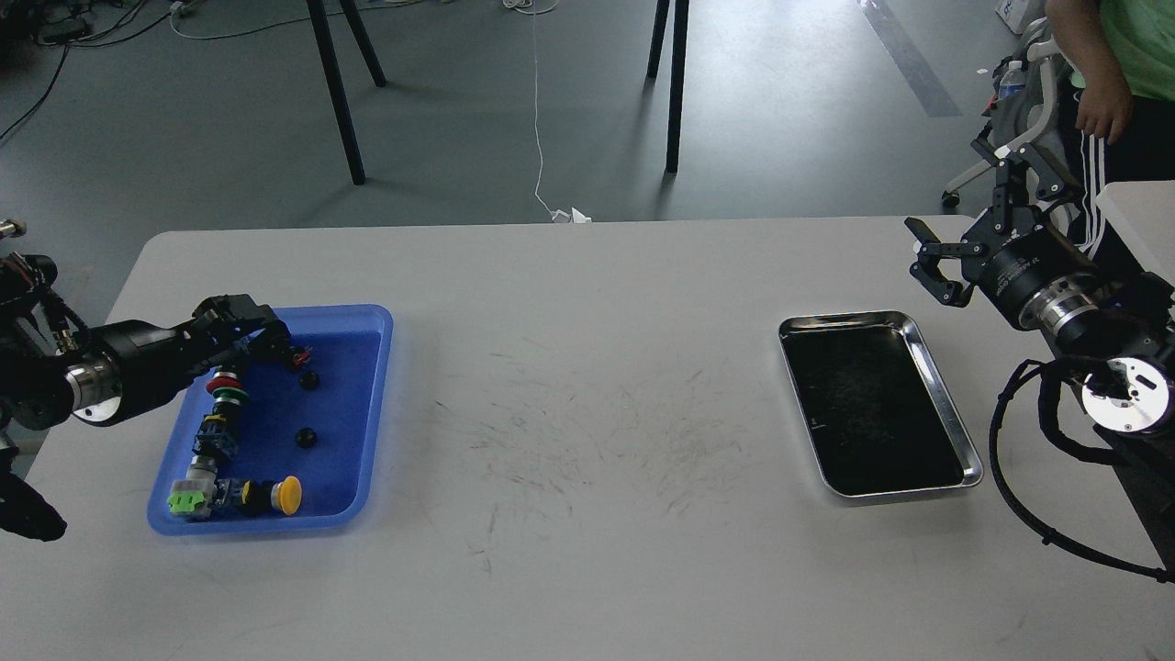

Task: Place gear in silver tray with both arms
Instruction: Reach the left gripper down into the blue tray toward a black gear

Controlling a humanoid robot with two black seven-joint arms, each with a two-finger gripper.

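Note:
The silver tray (844,319) lies on the right of the white table, its dark bottom bare. Two small black gears (309,379) (306,438) lie in the blue tray (341,459) on the left. My left arm reaches in from the left, and its gripper (246,323) hangs over the blue tray's far left corner, dark and end-on. The nearer gear is a short way to its right. My right gripper (927,260) is open and empty, held above the table just past the silver tray's far right corner.
Push buttons and switches (220,418) line the blue tray's left side, with a yellow-capped button (289,494) at its front. A person (1106,92) and a chair stand beyond the table's far right corner. Black stand legs (675,87) rise behind the table.

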